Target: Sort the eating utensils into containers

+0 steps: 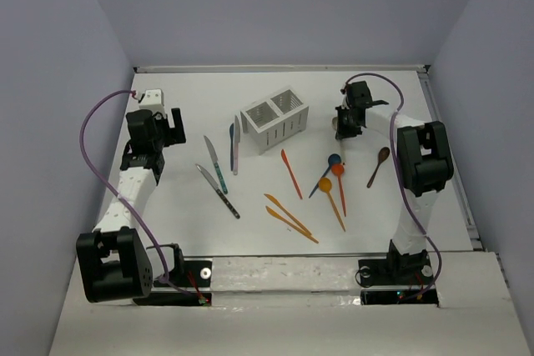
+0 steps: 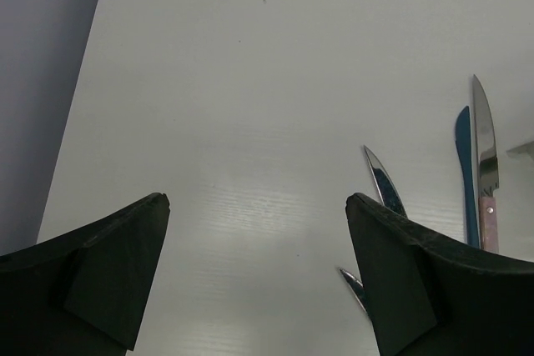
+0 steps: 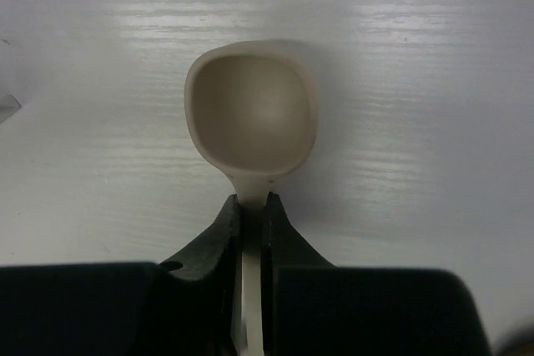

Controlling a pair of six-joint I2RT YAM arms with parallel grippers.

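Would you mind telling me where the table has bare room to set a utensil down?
Bare: the far strip behind the caddy, and the patch between the left arm and the knives. Crowded: the middle, with orange utensils and spoons.

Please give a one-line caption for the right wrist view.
Right gripper shut on a beige spoon at its neck, bowl facing the camera.

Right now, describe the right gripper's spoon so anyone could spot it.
Find the white caddy at the table's far middle, then the right gripper to its right. It pinches the only beige spoon; orange spoons, a blue spoon and a brown spoon lie loose.
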